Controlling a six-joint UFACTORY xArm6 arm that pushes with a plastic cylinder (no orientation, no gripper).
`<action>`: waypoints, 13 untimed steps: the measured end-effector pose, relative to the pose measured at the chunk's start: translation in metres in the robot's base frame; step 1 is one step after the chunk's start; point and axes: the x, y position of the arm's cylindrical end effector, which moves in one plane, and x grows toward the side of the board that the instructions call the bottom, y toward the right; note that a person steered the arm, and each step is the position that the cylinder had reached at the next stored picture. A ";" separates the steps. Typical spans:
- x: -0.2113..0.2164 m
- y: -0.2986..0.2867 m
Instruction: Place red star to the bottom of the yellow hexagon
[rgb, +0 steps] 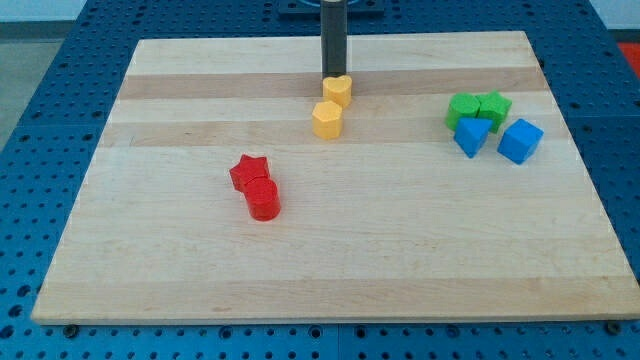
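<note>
The red star (247, 171) lies left of the board's middle, touching a red cylinder (264, 199) just below and right of it. The yellow hexagon (327, 120) sits above the middle, with a yellow heart-shaped block (338, 90) touching it from the upper right. My tip (332, 77) comes down from the view's top and ends right at the top edge of the yellow heart, well above and to the right of the red star.
At the right are two green blocks (463, 109) (494, 105) and two blue blocks, a triangular one (471, 136) and a cube (520, 141), bunched together. The wooden board (150, 260) lies on a blue perforated table.
</note>
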 end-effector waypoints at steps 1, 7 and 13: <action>0.024 0.000; 0.034 -0.143; 0.175 -0.207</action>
